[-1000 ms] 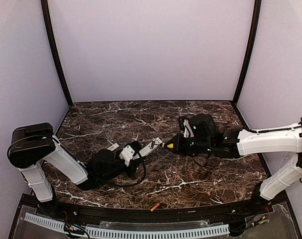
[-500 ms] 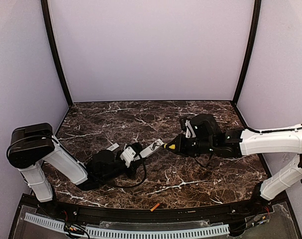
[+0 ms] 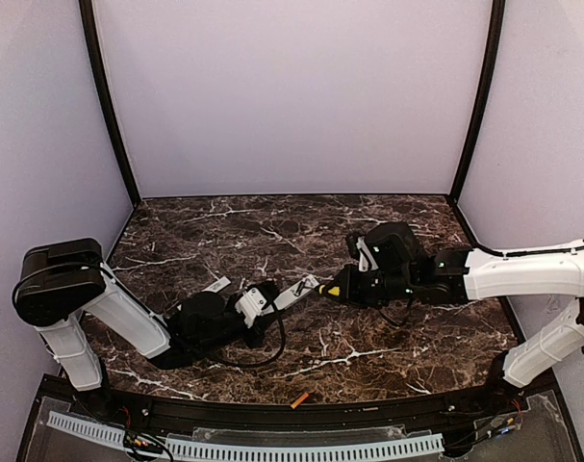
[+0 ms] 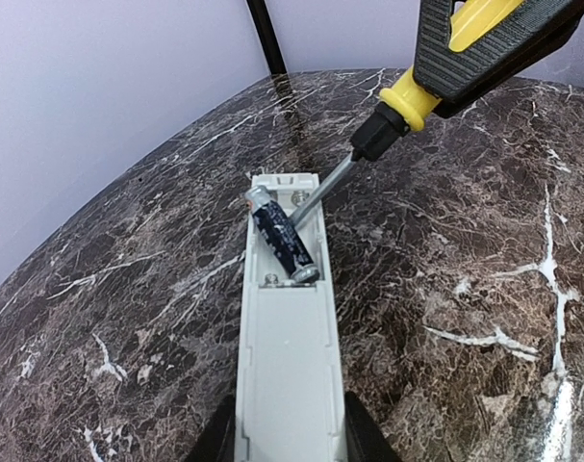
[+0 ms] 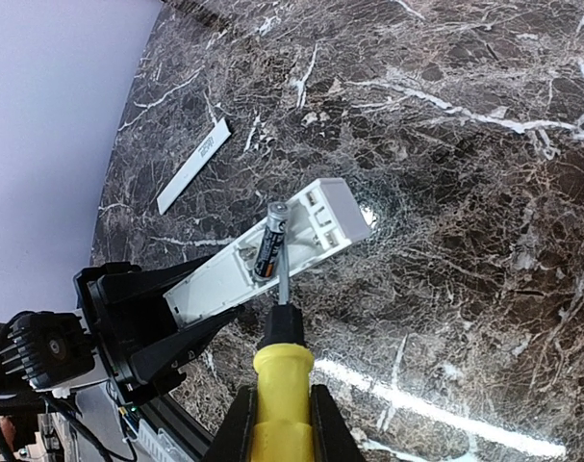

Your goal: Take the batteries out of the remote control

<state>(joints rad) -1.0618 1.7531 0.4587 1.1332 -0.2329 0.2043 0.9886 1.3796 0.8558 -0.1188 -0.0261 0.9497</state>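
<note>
My left gripper is shut on the white remote control, held with its open battery bay facing up just above the table; it also shows in the top view. A dark battery with silver ends lies tilted in the bay, one end lifted. My right gripper is shut on a yellow-handled screwdriver. Its metal shaft reaches into the bay beside the battery. A small orange battery lies on the table near the front edge.
The flat whitish cover strip lies on the marble table to the left of the remote, also in the top view. Black frame posts stand at the back corners.
The right gripper has shifted slightly toward the near edge. The screwdriver tip stays at the battery bay.
</note>
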